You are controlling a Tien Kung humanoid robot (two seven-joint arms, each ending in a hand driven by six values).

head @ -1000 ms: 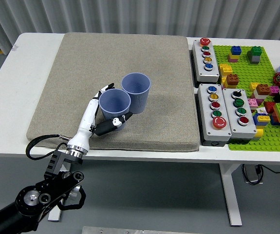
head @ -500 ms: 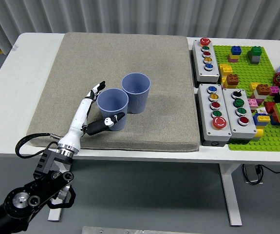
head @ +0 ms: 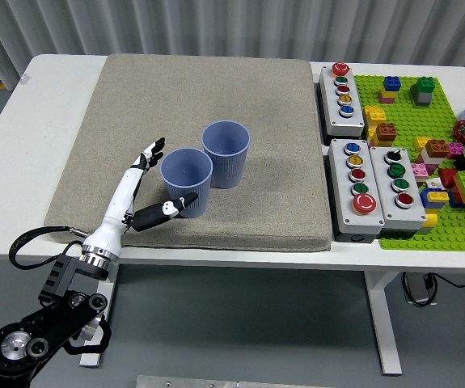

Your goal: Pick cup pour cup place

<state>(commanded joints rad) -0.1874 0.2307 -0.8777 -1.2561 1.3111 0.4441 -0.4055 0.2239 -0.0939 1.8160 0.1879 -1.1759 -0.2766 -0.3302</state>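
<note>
Two ribbed blue-grey cups stood upright and open-mouthed on the mat: the nearer cup [head: 187, 181] just in front and left of the farther cup [head: 226, 153], their sides touching or nearly so.

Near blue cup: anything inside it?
The near cup looks empty: only blue inner wall and floor show. The near wall hides part of the floor. The left hand is open beside it.

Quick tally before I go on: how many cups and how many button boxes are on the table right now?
Blue cups: 2, near cup and far cup, both upright on the grey mat.
Button boxes: 3, at.
Total: 5.
</note>
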